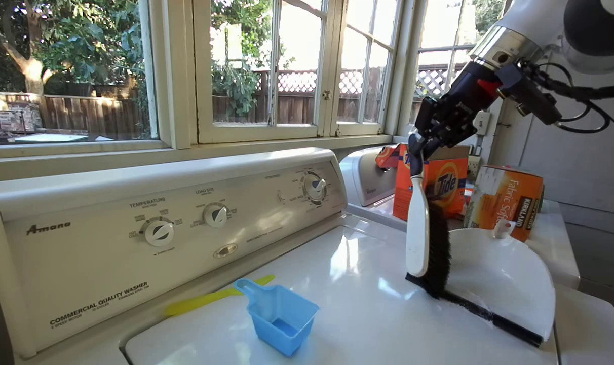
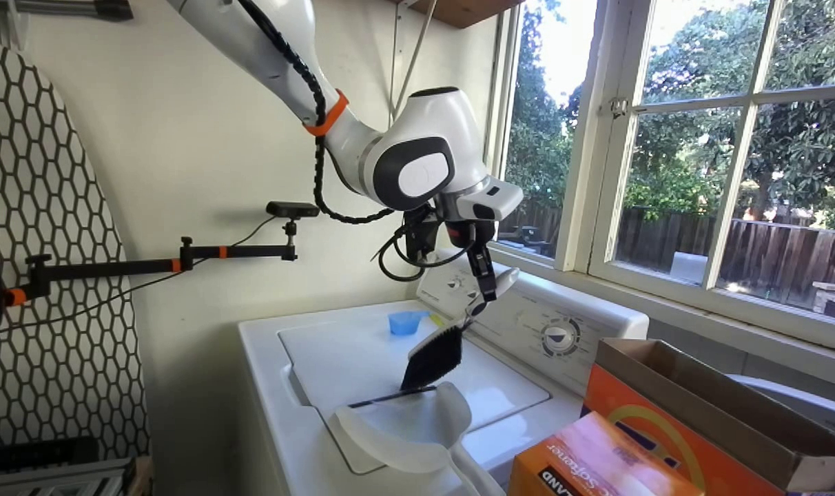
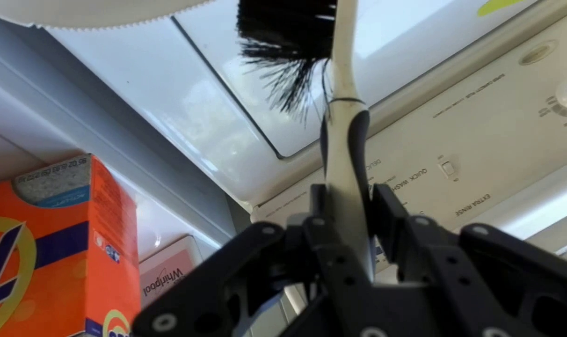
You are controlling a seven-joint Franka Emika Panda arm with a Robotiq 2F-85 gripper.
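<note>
My gripper (image 3: 350,206) is shut on the handle of a hand brush (image 3: 288,28), with the handle between both fingers. The brush has a white back and black bristles and hangs steeply tilted, head down, in both exterior views (image 1: 417,233) (image 2: 433,358). Its lower bristles are at the black lip of a white dustpan (image 1: 499,274); whether they press on it I cannot tell. The dustpan lies on the washer lid, handle towards the boxes (image 2: 397,444). A light blue scoop (image 1: 281,317) stands farther along the lid, beside a flat yellow-green item (image 1: 205,302).
The washer's control panel (image 1: 109,253) rises along the window side. An orange Tide box (image 1: 446,177) and an orange fabric softener box (image 1: 499,197) stand past the dustpan on the neighbouring machine. A black camera arm (image 2: 114,267) juts out near the wall.
</note>
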